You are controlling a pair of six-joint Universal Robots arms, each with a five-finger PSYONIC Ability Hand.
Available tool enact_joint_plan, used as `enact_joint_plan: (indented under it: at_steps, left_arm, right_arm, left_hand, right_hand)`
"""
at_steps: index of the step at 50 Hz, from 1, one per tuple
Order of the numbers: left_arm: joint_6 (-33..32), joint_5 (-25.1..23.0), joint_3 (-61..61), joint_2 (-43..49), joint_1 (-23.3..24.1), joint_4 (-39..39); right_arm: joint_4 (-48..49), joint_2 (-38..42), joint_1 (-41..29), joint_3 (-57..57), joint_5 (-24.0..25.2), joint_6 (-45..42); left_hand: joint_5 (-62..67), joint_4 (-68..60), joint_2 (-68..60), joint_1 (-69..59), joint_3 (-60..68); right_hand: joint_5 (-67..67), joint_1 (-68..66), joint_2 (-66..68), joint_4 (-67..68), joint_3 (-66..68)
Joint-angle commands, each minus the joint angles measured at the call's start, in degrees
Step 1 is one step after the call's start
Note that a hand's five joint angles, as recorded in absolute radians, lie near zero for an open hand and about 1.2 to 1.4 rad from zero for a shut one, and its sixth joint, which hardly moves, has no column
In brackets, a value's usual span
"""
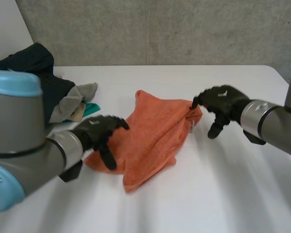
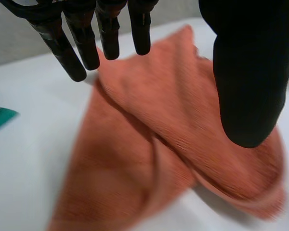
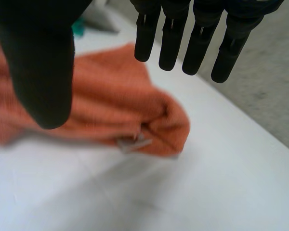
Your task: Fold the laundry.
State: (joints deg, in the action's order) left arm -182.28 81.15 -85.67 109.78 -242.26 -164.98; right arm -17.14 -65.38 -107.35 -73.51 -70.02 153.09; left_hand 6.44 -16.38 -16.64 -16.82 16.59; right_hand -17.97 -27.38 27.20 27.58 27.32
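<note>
Fingers [image 2: 60,48] spread on left hand [image 1: 98,128] and right hand [image 1: 222,101], clutching nothing above orange towel [image 1: 150,141] (clothes pile [image 1: 53,87] nearby).

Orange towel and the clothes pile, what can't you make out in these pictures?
- Head view: clothes pile partly hidden by the left arm, cut off at the edge.
- Right wrist view: tag on the orange towel is blurred, print unreadable.
- Head view: left hand covers that towel's corner.

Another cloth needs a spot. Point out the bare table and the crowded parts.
Bare: the table on the robot's side of the orange towel, and the strip behind it toward the wall. Crowded: the laundry pile at far left, and the towel's ends, under the left hand and right hand.
</note>
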Motion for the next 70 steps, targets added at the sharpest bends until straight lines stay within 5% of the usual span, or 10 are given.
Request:
enact_joint_plan:
  at_steps: [1, 19, 30, 33, 36, 48, 58, 70]
  left_arm:
    - [-3.60, 6.20, 3.48, 6.49, 5.92, -1.66]
    - [-7.91, 12.19, 19.05, 21.79, 9.52, 2.73]
    - [-7.74, 16.84, 22.83, 23.99, 9.96, 2.47]
    - [-7.56, 17.11, 23.36, 23.81, 9.79, 2.12]
    - [-7.21, 16.50, 23.36, 23.55, 9.70, 2.12]
    - [-3.79, 15.44, 22.30, 10.03, 5.92, 2.29]
    - [-0.18, 10.35, 20.64, -7.46, 1.79, 2.12]
    - [-2.29, 11.92, 18.87, 1.65, -1.46, 1.59]
  right_arm:
    - [3.95, 10.96, 1.27, 3.28, 3.31, -12.64]
    - [19.16, 22.66, -2.60, 9.96, 3.14, -6.49]
    - [17.76, 30.83, -4.18, 19.72, 1.38, -5.52]
    - [17.32, 32.50, -4.27, 22.00, 1.03, -5.52]
    - [16.97, 33.03, -4.53, 23.50, 0.41, -5.26]
    - [9.95, 13.80, -0.05, 19.11, -1.17, 7.13]
    - [-13.15, -2.55, 6.89, 24.55, 0.58, 4.77]
    - [-18.46, 2.44, 5.84, 24.38, 1.65, -1.29]
  left_hand:
    - [-1.18, 1.12, 1.37, 1.55, -1.32]
    - [2.51, -2.57, -2.31, -2.13, 2.37]
    - [46.21, -46.27, -46.01, -45.84, 46.07]
    - [57.82, -57.88, -57.63, -57.45, 57.68]
    - [63.56, -63.62, -63.36, -63.18, 63.41]
    - [63.56, -63.62, -63.36, -63.18, 63.41]
    - [63.56, -63.62, -63.36, -63.18, 63.41]
    - [63.56, -63.62, -63.36, -63.18, 63.41]
  right_hand:
    - [-4.74, -5.33, 5.51, 5.13, 5.39]
    - [-1.71, -2.30, 2.49, 2.10, 2.36]
    - [-4.23, -4.82, 5.00, 4.62, 4.88]
    - [-14.46, -15.06, 15.24, 14.85, 15.11]
    - [-49.19, -49.78, 49.97, 49.58, 49.84]
    - [-52.03, -52.62, 52.80, 52.42, 52.68]
    - [-52.03, -52.62, 52.80, 52.42, 52.68]
    - [-52.03, -52.62, 52.80, 52.42, 52.68]
